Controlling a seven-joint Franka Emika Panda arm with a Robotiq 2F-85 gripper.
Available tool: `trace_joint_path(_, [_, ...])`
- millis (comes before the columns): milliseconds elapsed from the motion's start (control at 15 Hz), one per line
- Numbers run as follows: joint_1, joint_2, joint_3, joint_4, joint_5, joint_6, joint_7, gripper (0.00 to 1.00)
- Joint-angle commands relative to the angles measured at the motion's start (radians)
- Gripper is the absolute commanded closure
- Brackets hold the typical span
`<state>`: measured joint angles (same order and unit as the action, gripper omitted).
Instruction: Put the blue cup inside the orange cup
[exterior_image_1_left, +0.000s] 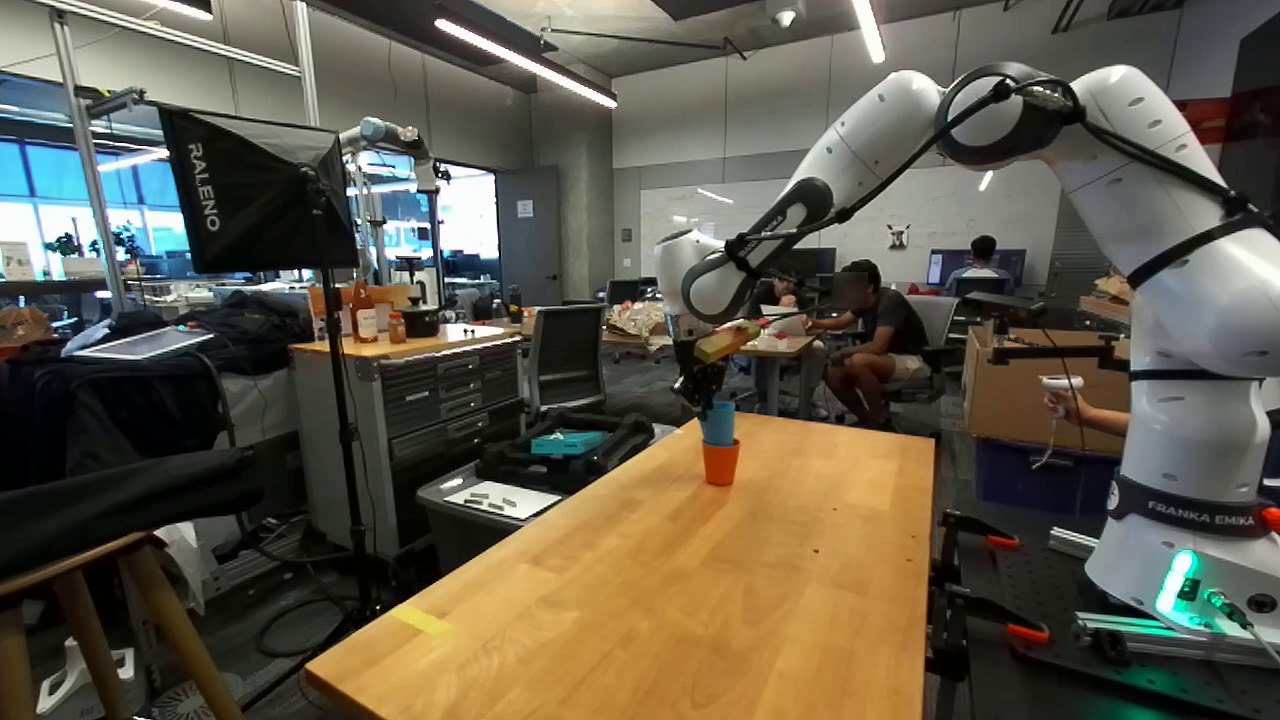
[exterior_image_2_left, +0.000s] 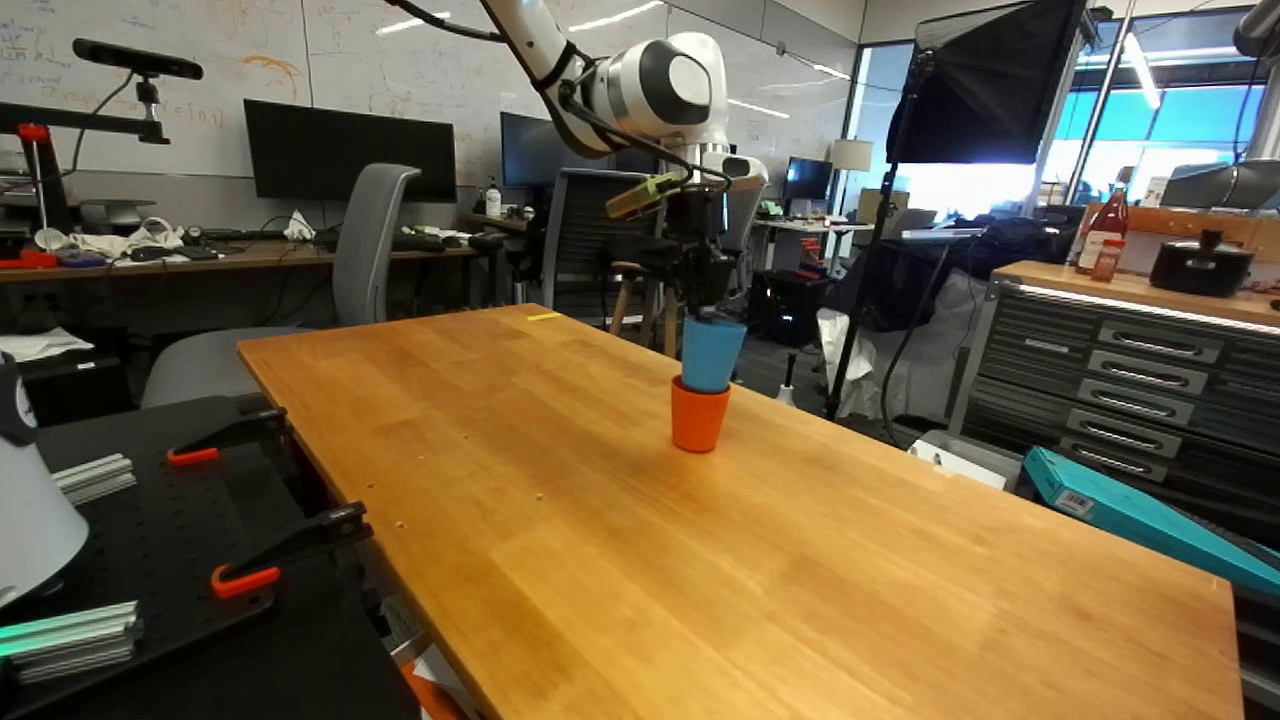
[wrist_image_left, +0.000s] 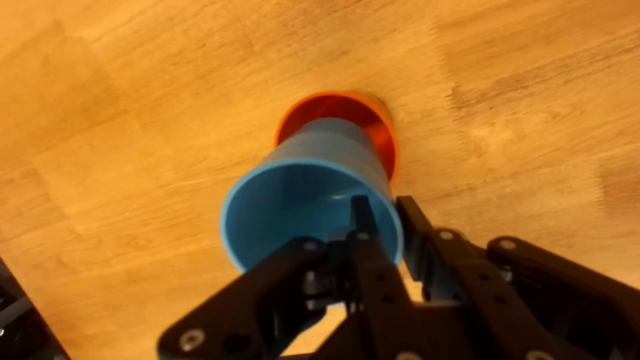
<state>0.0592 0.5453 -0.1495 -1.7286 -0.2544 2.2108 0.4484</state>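
Hand (wrist_image_left: 384, 203) pinches blue cup (exterior_image_2_left: 712, 356) by its rim, base at mouth of orange cup (exterior_image_2_left: 698, 420), seemingly to nest; next, lower and release.

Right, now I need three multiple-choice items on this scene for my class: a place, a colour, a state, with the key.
1. Where does the orange cup stand?
A. On a chair
B. On the wooden table
C. On the drawer cabinet

2. What colour is the tape on the table?
A. Yellow
B. Green
C. Black

3. How are the fingers set?
A. Spread, holding nothing
B. Shut on nothing
C. Closed on the wall of the blue cup

1 B: both exterior views show it there.
2 A: it shows yellow in an exterior view.
3 C: in the wrist view, the wall lies between them.
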Motion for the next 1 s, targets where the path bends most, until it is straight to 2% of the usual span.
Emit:
trace_joint_path(0, [0.0, 0.014, -0.011, 0.024, 0.005, 0.003, 0.008, 0.48])
trace_joint_path(200, [-0.006, 0.003, 0.0, 0.024, 0.021, -0.01, -0.009, 0.24])
trace_joint_path(400, [-0.024, -0.029, 0.049, 0.021, 0.088, -0.095, -0.115, 0.02])
trace_joint_path(667, [-0.041, -0.052, 0.107, 0.107, 0.161, -0.316, -0.32, 0.0])
trace_joint_path(933, [-0.031, -0.092, 0.127, 0.17, 0.143, -0.446, -0.412, 0.0])
